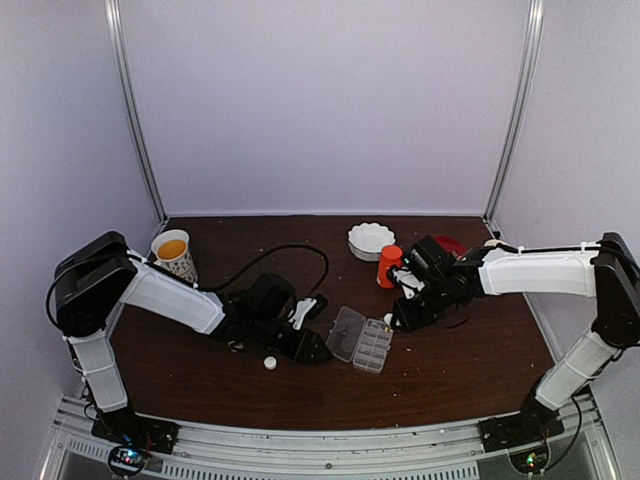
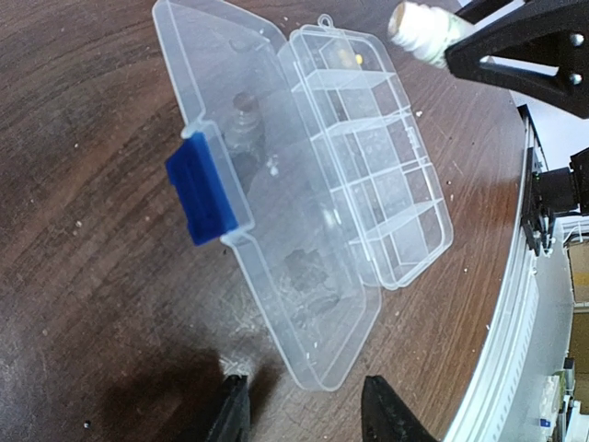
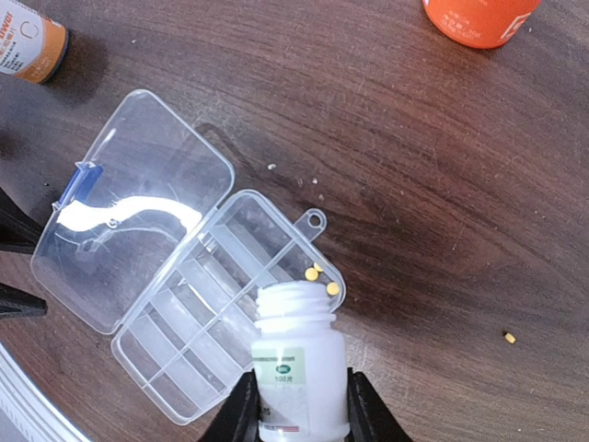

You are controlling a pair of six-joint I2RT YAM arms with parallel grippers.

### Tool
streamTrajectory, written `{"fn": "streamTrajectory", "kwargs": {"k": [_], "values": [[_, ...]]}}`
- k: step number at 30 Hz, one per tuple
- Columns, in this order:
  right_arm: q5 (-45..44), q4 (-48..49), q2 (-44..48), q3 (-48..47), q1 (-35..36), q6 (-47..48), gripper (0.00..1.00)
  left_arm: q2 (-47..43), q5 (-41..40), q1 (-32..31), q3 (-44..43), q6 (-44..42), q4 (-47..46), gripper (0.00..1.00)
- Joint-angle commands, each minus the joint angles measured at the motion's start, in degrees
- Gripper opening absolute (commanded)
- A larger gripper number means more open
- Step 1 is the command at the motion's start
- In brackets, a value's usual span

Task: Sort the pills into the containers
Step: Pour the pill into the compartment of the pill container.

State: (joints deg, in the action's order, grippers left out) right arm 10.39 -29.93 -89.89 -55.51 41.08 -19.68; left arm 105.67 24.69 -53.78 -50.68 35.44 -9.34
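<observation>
Open for sorting: a clear plastic rectangular pill box (image 2: 373,175) lies near the edge of the dark wooden table (image 2: 92,304), its blue-latched lid (image 2: 276,267) flat beside the cells. Three tiny yellowish pills sit in the end cell, near the mouth of a small white plastic bottle (image 2: 419,28). The left gripper (image 2: 304,419) stands with jaws parted at the lid's end.

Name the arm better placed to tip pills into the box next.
Right: right hand grips the open bottle, mouth at the box's end cell. The left hand sits open by the lid.

Pills (image 3: 312,273) lie in the pill box's (image 3: 161,318) end cell (image 3: 276,235), on the table (image 3: 414,184).
</observation>
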Motion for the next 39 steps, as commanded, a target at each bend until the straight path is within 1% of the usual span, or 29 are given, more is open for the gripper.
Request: {"fn": "streamTrajectory", "kwargs": {"k": [1, 6, 12, 19, 29, 39], "values": [[-0.9, -0.7, 2.1, -0.4, -0.3, 0.6, 0.00, 0.5, 0.5, 0.2, -0.9, -0.1, -1.5, 0.45], [0.2, -0.7, 0.8, -0.2, -0.3, 1.1, 0.00, 0.6, 0.5, 0.2, -1.0, -0.1, -1.5, 0.45], [-1.7, -3.5, -4.8, -2.2, -0.3, 1.5, 0.00, 0.6, 0.5, 0.2, -1.0, -0.1, -1.5, 0.45], [-1.6, -4.5, -3.3, -3.1, -0.3, 1.8, 0.00, 0.7, 0.5, 0.2, -1.2, -0.1, -1.3, 0.45], [0.7, -6.2, -4.3, -3.0, -0.2, 2.3, 0.00, 0.9, 0.3, 0.2, -1.4, 0.1, -1.1, 0.45], [1.6, -5.9, -0.1, 1.2, 0.9, 1.0, 0.00, 0.9, 0.4, 0.2, -1.4, 0.0, -1.3, 0.45]]}}
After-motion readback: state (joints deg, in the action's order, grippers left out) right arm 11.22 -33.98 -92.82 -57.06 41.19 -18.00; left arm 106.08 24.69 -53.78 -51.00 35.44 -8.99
